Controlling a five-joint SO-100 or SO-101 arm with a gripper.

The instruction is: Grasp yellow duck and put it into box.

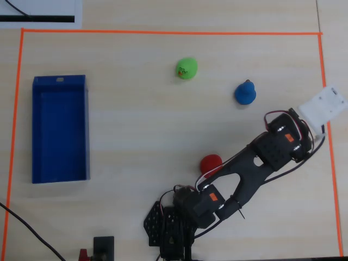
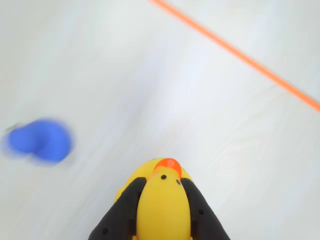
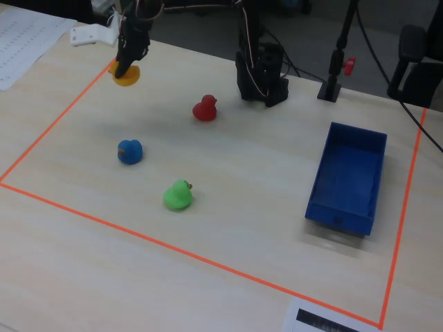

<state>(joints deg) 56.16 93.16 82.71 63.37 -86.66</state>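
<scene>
Wrist view: I see the jaws clamped on both sides of the yellow duck (image 2: pixel 163 205). In the fixed view it hangs above the worktop (image 3: pixel 228 200) by the orange tape, well apart from the box (image 3: pixel 346 178).

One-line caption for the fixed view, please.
Gripper holds the yellow duck at the far-left taped edge; red duck, blue duck, green duck and empty blue box wait.

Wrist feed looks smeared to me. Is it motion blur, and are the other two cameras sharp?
Wrist view: yes, the small blue toy duck and orange tape line are smeared, while the rounded yellow duck between the black jaws stays crisp. Overhead view: sharp, evenly lit. Fixed view: sharp, soft shadows beside the deep-blue open box.
</scene>
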